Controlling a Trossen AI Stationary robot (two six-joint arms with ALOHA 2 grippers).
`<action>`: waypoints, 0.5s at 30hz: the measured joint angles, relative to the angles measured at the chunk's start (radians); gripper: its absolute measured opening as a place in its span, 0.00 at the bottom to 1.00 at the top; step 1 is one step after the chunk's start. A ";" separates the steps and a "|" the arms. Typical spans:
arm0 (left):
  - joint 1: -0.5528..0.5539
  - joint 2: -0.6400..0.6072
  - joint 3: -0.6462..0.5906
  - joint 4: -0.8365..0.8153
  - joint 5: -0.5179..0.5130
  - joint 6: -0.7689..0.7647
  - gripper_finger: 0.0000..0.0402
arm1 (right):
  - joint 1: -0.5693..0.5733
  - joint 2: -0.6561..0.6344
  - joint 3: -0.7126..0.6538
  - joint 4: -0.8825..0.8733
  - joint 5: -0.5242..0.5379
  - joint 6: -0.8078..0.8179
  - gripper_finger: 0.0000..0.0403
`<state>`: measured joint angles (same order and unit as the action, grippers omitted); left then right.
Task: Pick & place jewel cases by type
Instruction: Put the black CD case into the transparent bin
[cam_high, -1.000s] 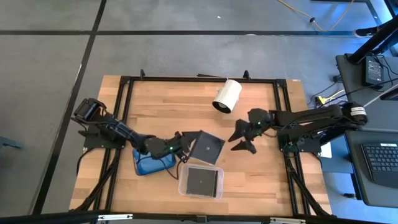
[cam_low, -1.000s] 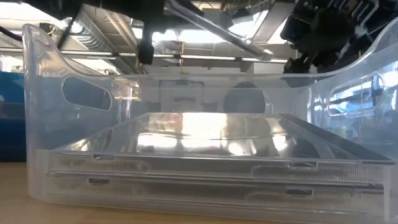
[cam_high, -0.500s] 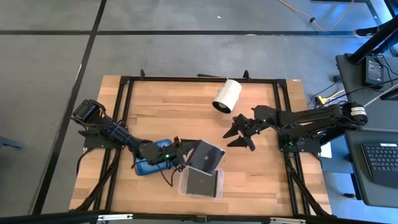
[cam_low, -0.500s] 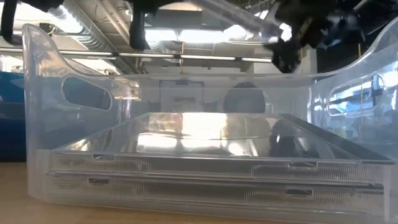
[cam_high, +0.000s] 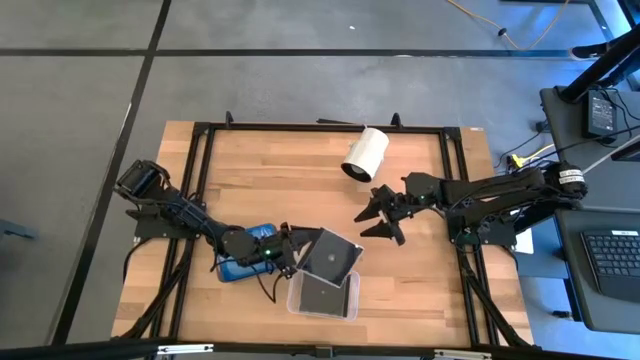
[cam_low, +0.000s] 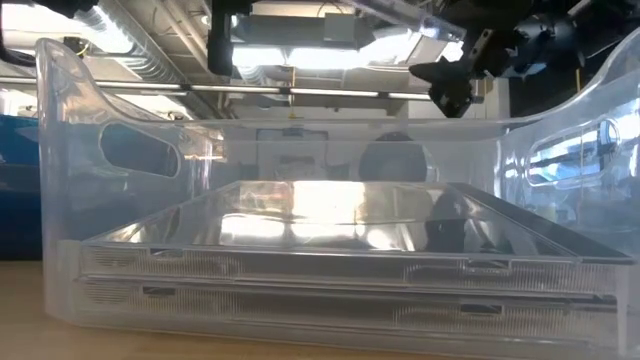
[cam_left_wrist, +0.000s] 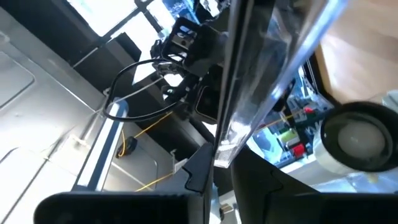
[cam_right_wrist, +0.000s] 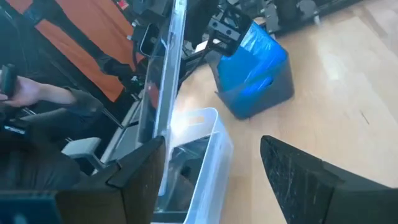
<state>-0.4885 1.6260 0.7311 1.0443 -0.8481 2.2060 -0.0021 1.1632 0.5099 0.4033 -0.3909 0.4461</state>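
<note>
Left hand (cam_high: 296, 256) clamped on dark case (cam_high: 333, 256), held tilted over clear tray (cam_high: 345, 300) with dark cases inside; blue tray (cam_high: 238, 268) beside; right hand (cam_high: 376, 220) spread wide, empty, above bench (cam_high: 270, 180)

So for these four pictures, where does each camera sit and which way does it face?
High view: overhead, straight down on table, both arms.
Low view: table height, level through clear tray; arms overhead.
Left wrist view: on left arm, along held dark case; own fingers.
Right wrist view: on right arm, toward blue tray; own fingers.
Shared: the clear tray, in high, low and right wrist views.
</note>
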 joint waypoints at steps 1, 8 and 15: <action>0.000 0.000 0.000 0.000 0.008 -0.013 0.11 | 0.000 0.000 0.006 -0.008 -0.002 -0.013 0.66; 0.006 -0.014 0.000 -0.008 0.110 -0.130 0.11 | 0.000 -0.001 0.113 -0.192 -0.002 -0.160 0.66; 0.038 -0.113 0.000 -0.218 0.394 -0.380 0.11 | 0.000 -0.001 0.201 -0.417 0.032 -0.272 0.66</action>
<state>-0.4503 1.5127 0.7311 0.8267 -0.4537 1.8262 -0.0021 1.1622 0.7105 -0.0136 -0.3589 0.1745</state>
